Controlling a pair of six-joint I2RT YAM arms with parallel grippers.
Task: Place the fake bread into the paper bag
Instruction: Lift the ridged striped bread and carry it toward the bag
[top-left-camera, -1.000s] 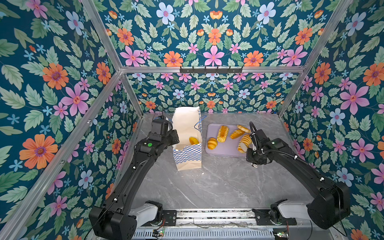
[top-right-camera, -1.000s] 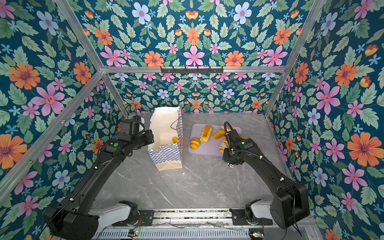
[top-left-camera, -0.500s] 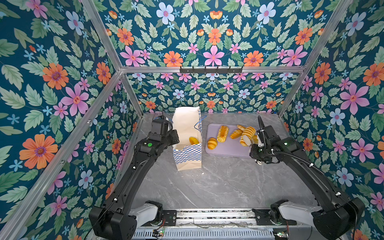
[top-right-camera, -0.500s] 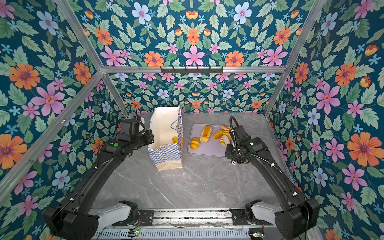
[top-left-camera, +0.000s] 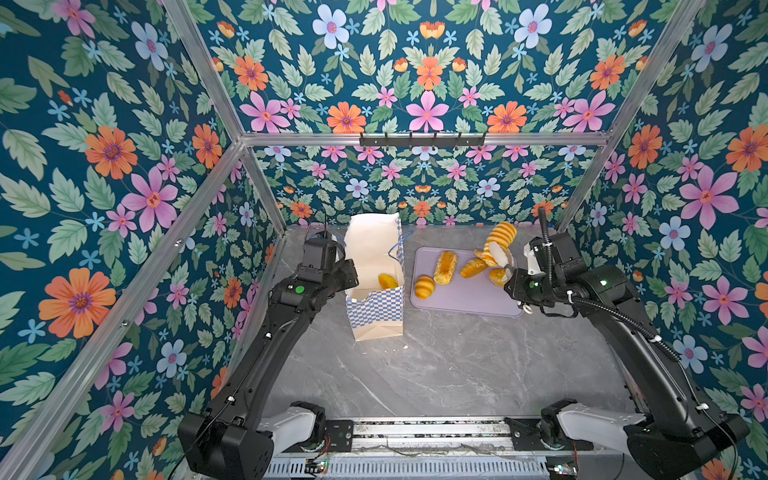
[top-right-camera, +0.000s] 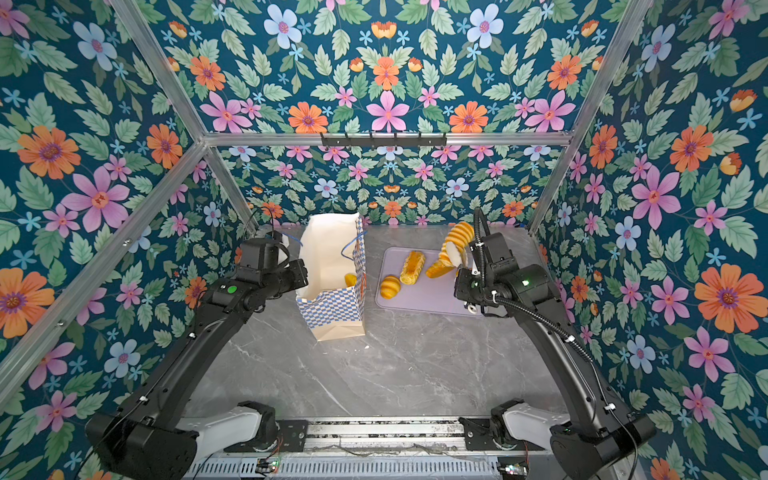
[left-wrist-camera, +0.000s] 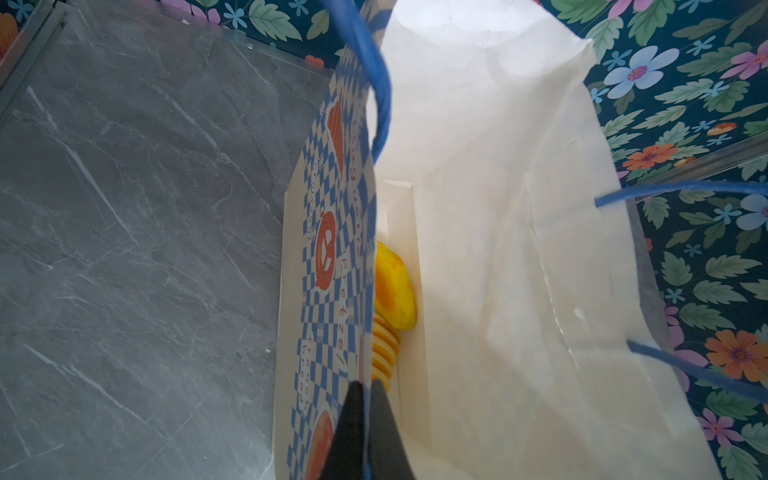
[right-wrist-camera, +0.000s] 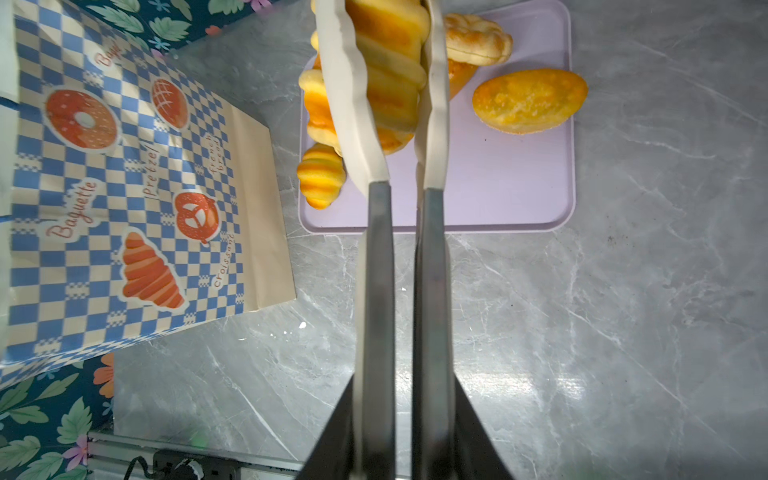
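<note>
Rising off the lilac tray (top-left-camera: 465, 297), the ridged loaf (top-left-camera: 502, 236) now hangs in the air in both top views, beyond the tray from the paper bag (top-left-camera: 376, 307). A second ago it lay low among the other pieces. The right gripper (top-left-camera: 496, 252) has it clamped between pale pads. Several pieces remain on the tray beside the paper bag: a striped roll (top-left-camera: 424, 286) nearest the bag, then a long loaf (top-left-camera: 445, 267), with more further off. The left gripper (top-left-camera: 350, 274) sits at the bag's rim on the side away from the tray, unmoved over that second, and a smooth bun (top-left-camera: 387, 280) shows inside.

From the left wrist, the left gripper (left-wrist-camera: 368, 415) has its dark fingers (left-wrist-camera: 353, 419) pinched shut on the paper bag's (left-wrist-camera: 332, 257) checkered wall, holding the mouth wide. The smooth bun (left-wrist-camera: 392, 291) and a ridged piece (left-wrist-camera: 384, 353) lie on the bag's floor.

From the right wrist, the pale fingers (right-wrist-camera: 347, 83) of the right gripper (right-wrist-camera: 386, 16) grasp the ridged loaf (right-wrist-camera: 392, 95) by its sides, and the lilac tray (right-wrist-camera: 498, 195) lies below, just beside the paper bag's (right-wrist-camera: 124, 208) printed face.

So the pick looks done. What remains of this step, I judge, is the carry to the bag's open mouth and the release. The loaf is long, so it may catch the rim or a blue cord handle unless it goes in end-down.
</note>
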